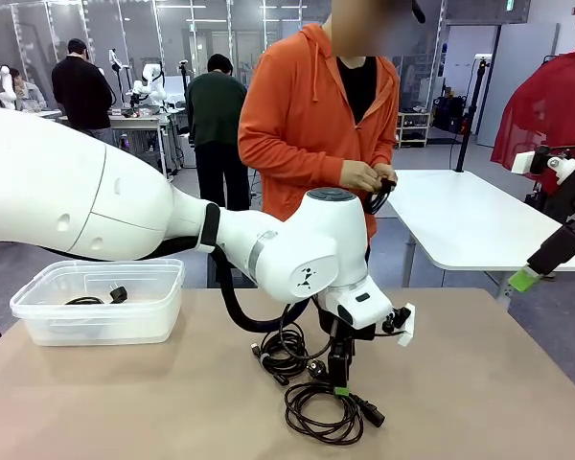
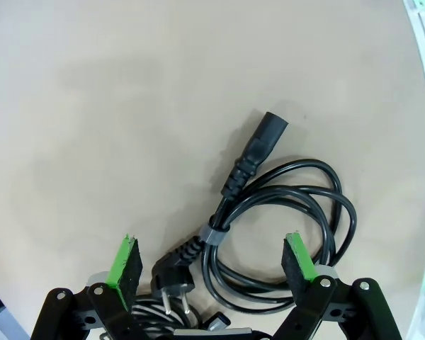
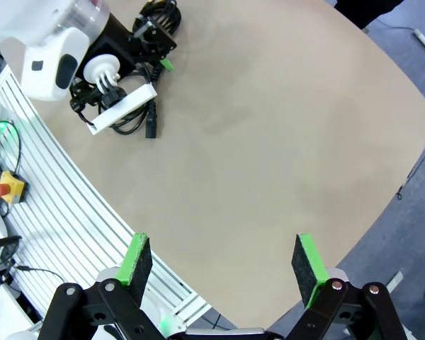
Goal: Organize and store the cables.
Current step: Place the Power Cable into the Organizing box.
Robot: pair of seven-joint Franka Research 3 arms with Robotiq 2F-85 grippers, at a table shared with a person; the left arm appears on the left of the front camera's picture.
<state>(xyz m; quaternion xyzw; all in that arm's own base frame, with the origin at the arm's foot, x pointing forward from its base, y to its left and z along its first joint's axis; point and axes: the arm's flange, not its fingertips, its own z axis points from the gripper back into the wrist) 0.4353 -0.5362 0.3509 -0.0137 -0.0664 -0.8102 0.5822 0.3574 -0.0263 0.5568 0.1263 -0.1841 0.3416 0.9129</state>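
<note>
Beyond the tan bench [image 1: 125,402] lies an open workshop where a person in an orange hoodie stands at the far side, with a small black cord [image 1: 379,198] in both hands [image 1: 362,175].

Sweeping in from the left, the big white left arm [image 1: 86,206] bends down over the middle of the bench. The right arm sits high at the right edge, with the right gripper [image 3: 223,244] over bare bench and its fingers wide apart, holding nothing.

A clear plastic bin [image 1: 96,326] stands at the left, well apart from the work, with one black cable [image 1: 101,297] already inside.

Two cables remain on the bench: a tighter coil [image 1: 283,355] behind, and a tied coil [image 2: 297,212] nearer the front. The left gripper [image 2: 211,244] hangs just above the tied coil, fingers spread to either side of its loops and clamped on nothing.

A grey tie [image 2: 211,234] binds that coil; its socket end [image 2: 258,145] sticks out away from the gripper, and its plug [image 2: 173,273] lies close under the fingers.

The risks, as I judge them:
- The fingers may close on a single strand or on the plug, letting the coil slip or sag.
- The two coils lie close together and could come up tangled.
- A dangling socket end could catch on the bin's rim.
</note>
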